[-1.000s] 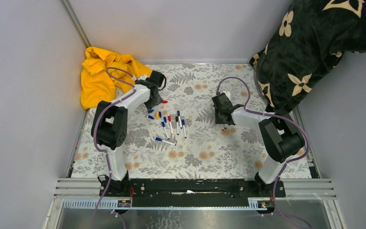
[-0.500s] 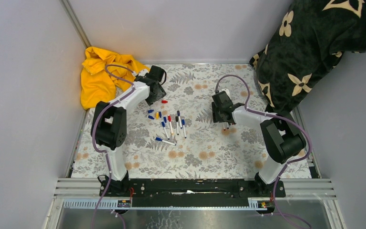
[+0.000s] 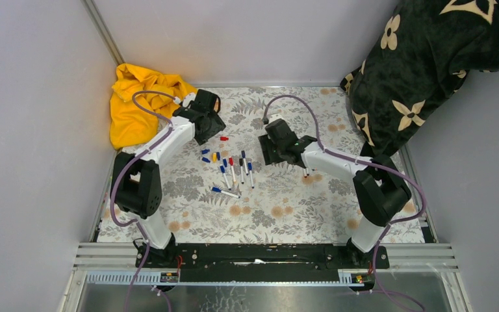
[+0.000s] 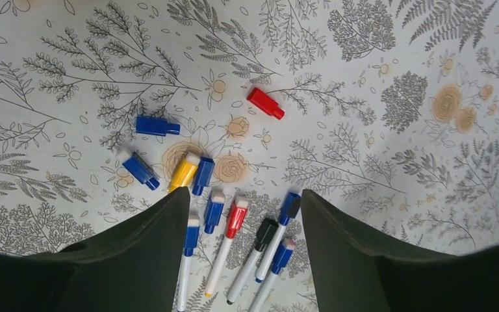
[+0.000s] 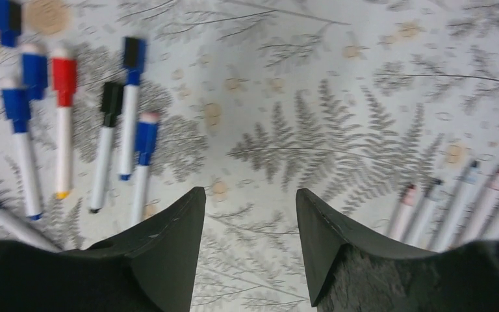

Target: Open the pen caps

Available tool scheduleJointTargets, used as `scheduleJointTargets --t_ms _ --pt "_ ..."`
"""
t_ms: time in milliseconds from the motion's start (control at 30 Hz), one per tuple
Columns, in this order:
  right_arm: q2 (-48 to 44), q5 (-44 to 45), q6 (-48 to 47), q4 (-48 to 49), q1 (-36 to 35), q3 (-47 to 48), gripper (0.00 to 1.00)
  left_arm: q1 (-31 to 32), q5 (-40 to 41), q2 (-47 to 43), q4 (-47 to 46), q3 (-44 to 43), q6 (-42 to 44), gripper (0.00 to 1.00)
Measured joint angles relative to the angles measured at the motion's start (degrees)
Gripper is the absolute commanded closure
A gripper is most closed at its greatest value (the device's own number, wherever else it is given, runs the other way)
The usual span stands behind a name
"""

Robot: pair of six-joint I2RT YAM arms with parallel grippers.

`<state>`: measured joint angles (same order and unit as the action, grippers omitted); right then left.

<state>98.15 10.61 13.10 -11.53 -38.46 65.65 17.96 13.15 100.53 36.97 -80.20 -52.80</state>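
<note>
Several capped pens [image 4: 226,246] lie side by side on the floral mat, with blue, red and black caps. Loose pen caps lie just beyond them: a red one [image 4: 265,103], blue ones [image 4: 156,125] and a yellow one [image 4: 184,172]. My left gripper [image 4: 245,192] hangs open above the mat, holding nothing; in the top view it [image 3: 212,125] sits behind the loose caps. My right gripper [image 5: 250,190] is open and empty over bare mat, right of the capped pens [image 5: 107,146]. Several uncapped pens [image 5: 455,205] lie to its right.
A crumpled yellow cloth [image 3: 136,104] sits in the back left corner, just behind the left arm. A dark flowered blanket [image 3: 422,71] hangs over the back right corner. Grey walls close in the mat [image 3: 266,208] on three sides.
Both grippers have opened wider. The right gripper has swung left, away from the uncapped pens and toward the capped ones. The left gripper has drawn back a little toward the far wall.
</note>
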Motion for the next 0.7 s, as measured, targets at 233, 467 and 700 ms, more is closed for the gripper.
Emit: scheduleJointTargets --t_ms 233,467,700 --pt "3.8 -1.8 1.7 -0.9 -7.2 1.7 0.40 0.0 -1.3 -3.4 -0.5 2.6 -0.4 0.29" --pt "7.1 -2.3 4.0 -2.6 -9.6 2.0 0.40 0.0 -1.5 -5.9 -0.7 4.3 -0.4 0.29" --pt "9.4 -2.3 5.1 -3.3 -10.8 4.0 0.40 0.0 -1.5 -6.6 -1.1 4.8 -0.4 0.29"
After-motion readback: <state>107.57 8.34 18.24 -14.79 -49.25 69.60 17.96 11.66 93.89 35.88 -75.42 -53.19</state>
